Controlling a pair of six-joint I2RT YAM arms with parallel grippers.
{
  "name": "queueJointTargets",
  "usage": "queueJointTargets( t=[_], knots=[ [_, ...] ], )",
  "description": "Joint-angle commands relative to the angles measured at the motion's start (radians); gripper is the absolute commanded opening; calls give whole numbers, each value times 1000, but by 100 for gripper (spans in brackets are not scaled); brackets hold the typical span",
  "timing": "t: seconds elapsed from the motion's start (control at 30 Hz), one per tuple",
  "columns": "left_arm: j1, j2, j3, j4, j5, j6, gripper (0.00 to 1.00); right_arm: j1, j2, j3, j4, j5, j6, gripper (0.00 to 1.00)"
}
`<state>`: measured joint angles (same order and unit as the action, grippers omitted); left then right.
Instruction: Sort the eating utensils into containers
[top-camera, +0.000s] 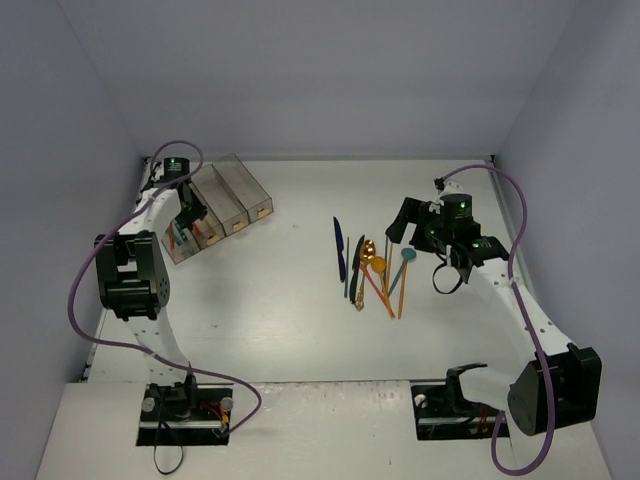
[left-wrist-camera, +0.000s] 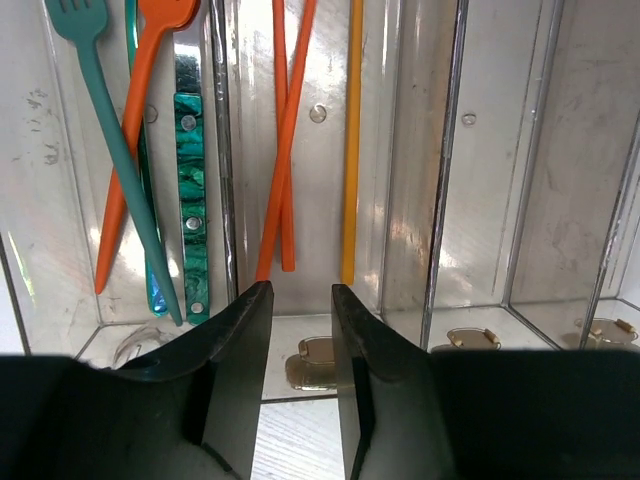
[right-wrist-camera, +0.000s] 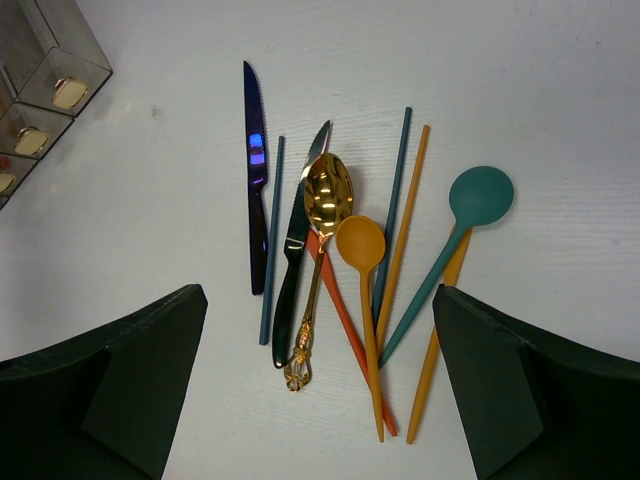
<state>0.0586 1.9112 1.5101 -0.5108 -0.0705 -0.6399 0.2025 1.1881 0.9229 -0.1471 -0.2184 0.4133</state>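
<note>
Left gripper: jaws a narrow way apart, nothing between them, poised over the near end of the second of the bins. Right gripper: spread wide, empty, hovering over the unsorted utensils on the worktop. Step judged: drop-off on the left side, waiting on the right. The next pick-up calls for lowering onto a single piece. The blue knife at the pile's edge lies clear of the others, whereas the gold spoon and teal spoon cross their neighbours. Left wrist view alone shows what is sorted: a teal fork, orange fork and green marbled handle among the pieces in the first bin, three thin sticks in the second. Top view alone shows tray and pile well apart.
</note>
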Motion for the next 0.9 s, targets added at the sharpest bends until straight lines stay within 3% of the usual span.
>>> queueJointTargets(
  t=[0.0, 0.17, 0.37, 0.57, 0.87],
  knots=[
    [-8, -114, 1, 0, -20, -1, 29, -8, -18, 4, 24, -9, -22, 95],
    [-50, -184, -18, 0, -8, 5, 30, -8, -7, 18, 23, -2, -25, 95],
    [-267, -228, -5, 14, 9, 79, 31, -8, -6, 22, 18, 26, -35, 95],
    [-566, -183, 13, 37, 32, 77, 31, -12, -17, 2, 8, 42, -47, 95],
    [-807, -69, 18, 34, -6, -36, 31, -14, -39, -16, -3, 51, -46, 95]
  ],
)
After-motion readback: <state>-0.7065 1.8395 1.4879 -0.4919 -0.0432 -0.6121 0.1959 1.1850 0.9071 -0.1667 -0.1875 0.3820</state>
